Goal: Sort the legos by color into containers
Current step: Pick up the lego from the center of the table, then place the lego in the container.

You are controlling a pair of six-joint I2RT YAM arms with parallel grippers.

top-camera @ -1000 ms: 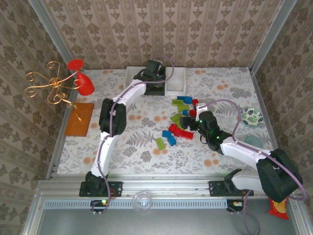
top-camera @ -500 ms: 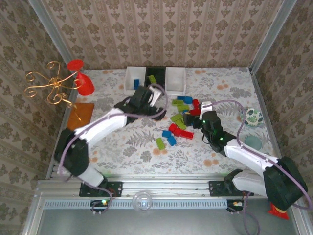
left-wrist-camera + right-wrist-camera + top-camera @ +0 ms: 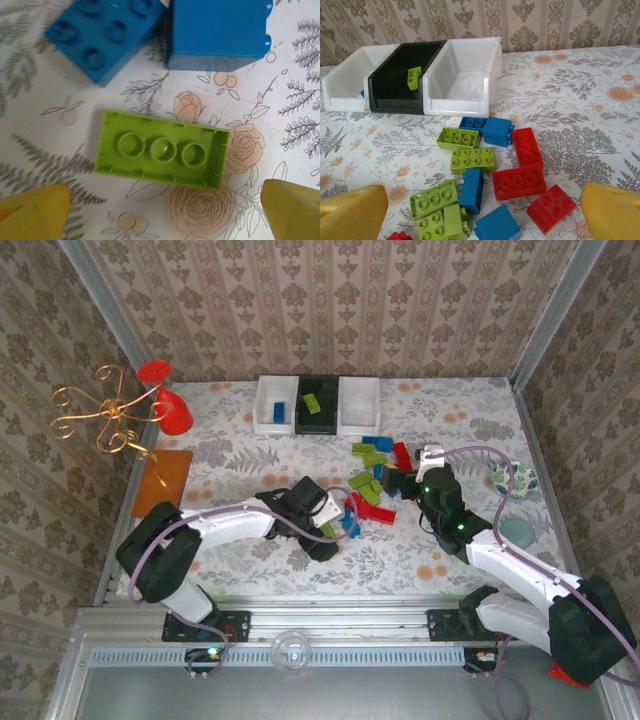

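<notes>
From above, three bins stand in a row at the far edge of the flowered table: a left white bin, a black bin and a right white bin. A blue piece lies in the left white bin and a green piece in the black bin. The loose pile of legos lies in front of the bins, right of centre. The left gripper is low at the pile's near-left edge, over a lime green brick. The right gripper is at the pile's right side — from here it is hard to say how its jaws stand. A red goblet and an orange mat are at the left, a teal bowl at the right.

In the left wrist view the lime green brick lies upside down, three round tubes showing in its hollow. It sits between and just ahead of the yellow fingertips, which are spread wide and clear of it. Two blue bricks lie just beyond.

In the right wrist view the claw is spread wide and holds nothing — one yellow fingertip in each lower corner. Red, blue and green bricks are scattered ahead, the row of bins behind them. The green piece lies on the black bin's floor.
</notes>
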